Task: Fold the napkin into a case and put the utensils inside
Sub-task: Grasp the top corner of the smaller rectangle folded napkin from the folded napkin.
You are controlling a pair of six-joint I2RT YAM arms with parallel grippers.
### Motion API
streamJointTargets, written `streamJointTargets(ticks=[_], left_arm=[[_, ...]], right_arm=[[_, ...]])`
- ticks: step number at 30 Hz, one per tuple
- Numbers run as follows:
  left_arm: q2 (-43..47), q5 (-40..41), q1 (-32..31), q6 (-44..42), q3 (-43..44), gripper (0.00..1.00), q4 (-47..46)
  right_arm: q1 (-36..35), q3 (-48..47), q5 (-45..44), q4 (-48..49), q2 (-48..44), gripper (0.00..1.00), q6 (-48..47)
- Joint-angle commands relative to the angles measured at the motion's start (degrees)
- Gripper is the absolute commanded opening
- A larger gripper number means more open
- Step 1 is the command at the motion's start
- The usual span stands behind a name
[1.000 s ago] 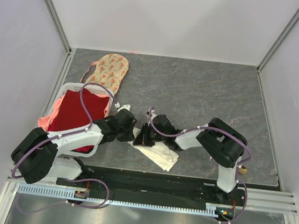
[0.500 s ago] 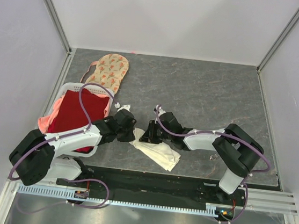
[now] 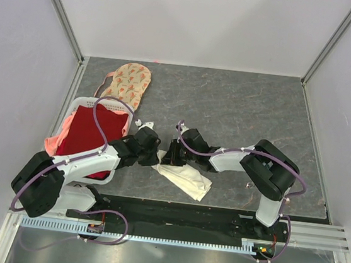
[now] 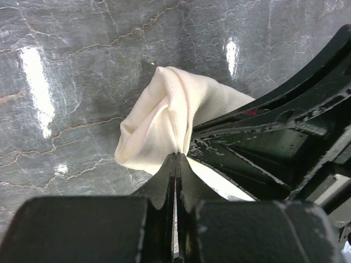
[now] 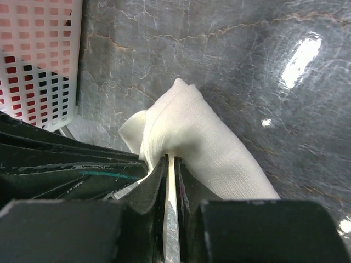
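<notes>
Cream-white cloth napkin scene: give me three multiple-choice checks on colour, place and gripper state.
1. The cloth in the white plastic basket is: A red; B blue; C green.
2. The cream-white cloth napkin lies: A in the basket; B on the grey marbled table; C on the floor.
3. The left gripper is: A open; B shut on the napkin; C shut on nothing.
Key: A, red fills the basket; B, the top view shows it on the table; B, the wrist view shows the jaws pinching a fold.

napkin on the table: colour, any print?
Plain cream-white, no print; the napkin shows best in the left wrist view.
</notes>
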State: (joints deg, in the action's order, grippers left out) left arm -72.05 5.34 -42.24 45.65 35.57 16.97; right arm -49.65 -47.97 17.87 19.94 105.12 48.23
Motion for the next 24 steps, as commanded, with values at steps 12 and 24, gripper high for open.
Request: streamJointTargets(ticks=[12, 24], left_arm=[[2.95, 4.66, -0.21, 4.1, -0.06, 0.02, -1.42], [4.82, 5.12, -0.04, 3.04, -1.12, 0.02, -1.5]], right_arm=[[0.96, 0.24, 0.06, 5.9, 4.4, 0.15, 0.99], [1.48, 0.51, 0.5, 0.71, -2.64, 0.18, -1.64]])
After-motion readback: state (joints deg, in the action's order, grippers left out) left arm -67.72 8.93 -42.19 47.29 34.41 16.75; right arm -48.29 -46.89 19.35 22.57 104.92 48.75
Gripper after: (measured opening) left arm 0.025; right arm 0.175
